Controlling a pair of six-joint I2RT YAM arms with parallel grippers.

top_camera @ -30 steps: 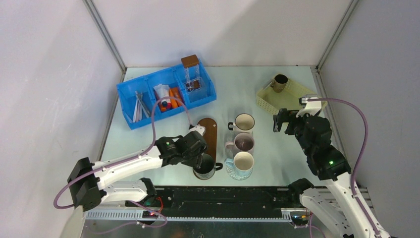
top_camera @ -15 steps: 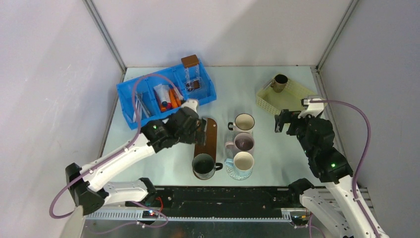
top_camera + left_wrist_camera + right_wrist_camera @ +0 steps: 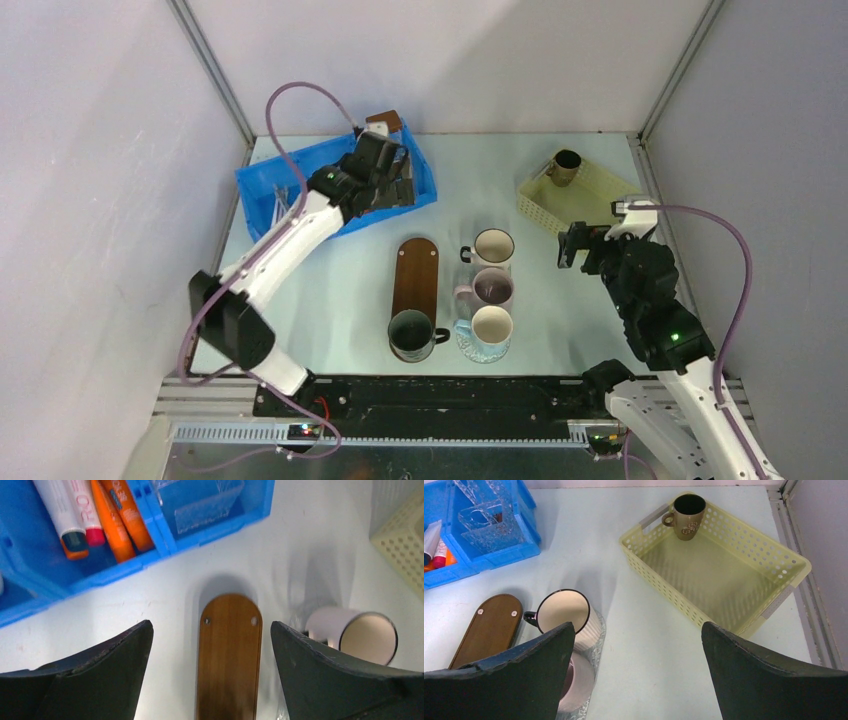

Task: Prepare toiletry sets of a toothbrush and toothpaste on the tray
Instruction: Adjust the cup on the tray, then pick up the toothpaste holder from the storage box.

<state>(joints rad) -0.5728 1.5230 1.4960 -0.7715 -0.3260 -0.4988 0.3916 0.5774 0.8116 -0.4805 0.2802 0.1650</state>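
The brown wooden tray (image 3: 417,272) (image 3: 229,655) lies at mid-table, and it shows between my left fingers in the left wrist view. My left gripper (image 3: 392,180) (image 3: 210,625) hangs open and empty over the blue bin (image 3: 300,185). Orange and white toothpaste tubes (image 3: 117,517) lie in the bin's middle compartment; in the top view my arm hides them. Grey toothbrushes (image 3: 282,207) lie in the bin's left compartment. My right gripper (image 3: 570,243) (image 3: 638,625) is open and empty, right of the mugs.
A black mug (image 3: 410,333) stands at the tray's near end. A white mug (image 3: 492,246), a pink one (image 3: 492,288) and another white one (image 3: 490,325) line up right of the tray. A yellow basket (image 3: 590,190) (image 3: 704,570) holds a brown mug (image 3: 686,510). A clear box (image 3: 200,505) sits in the bin.
My left gripper opened at the black mug, then rose and swung back-left to above the blue bin. The black mug stays on the tray's near end. My right arm barely moved.
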